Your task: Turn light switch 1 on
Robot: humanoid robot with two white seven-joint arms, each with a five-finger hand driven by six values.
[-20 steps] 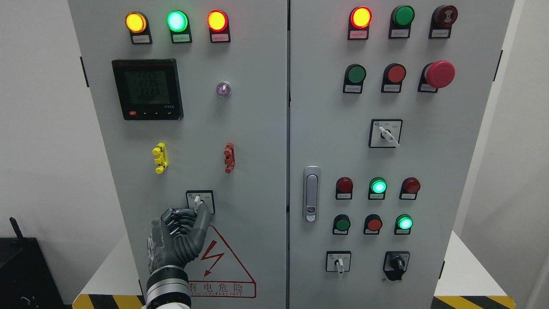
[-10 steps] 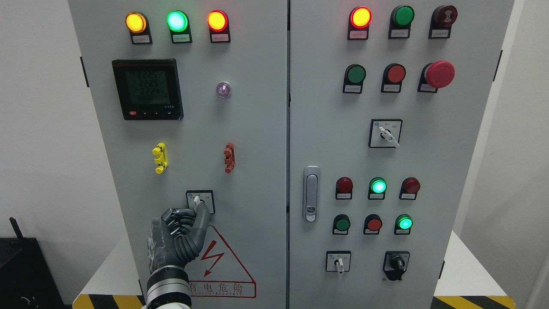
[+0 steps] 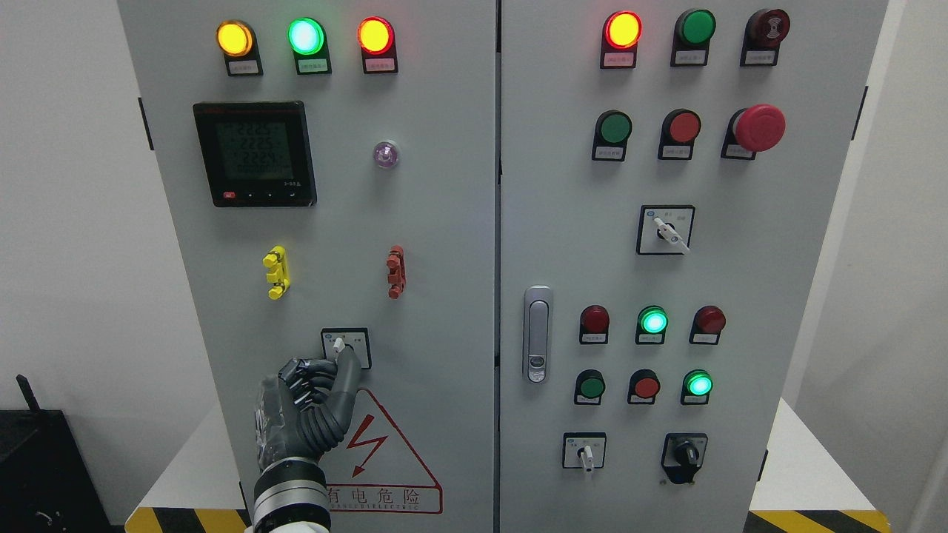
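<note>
Small white-handled rotary light switch (image 3: 341, 345) on the grey cabinet door's (image 3: 444, 222) lower half: left hand (image 3: 311, 407), fingers (image 3: 348, 370) mostly clenched, one outstretched touching its handle, grasping nothing.

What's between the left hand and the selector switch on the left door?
Nothing visible. The left hand is already at the rotary selector switch, one extended finger reaching its white lever from below; the other fingers are curled.

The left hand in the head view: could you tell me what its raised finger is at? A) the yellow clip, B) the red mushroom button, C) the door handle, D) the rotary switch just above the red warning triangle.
D: the left hand has one finger raised to the white-levered rotary switch above the red warning triangle, other fingers curled.
</note>
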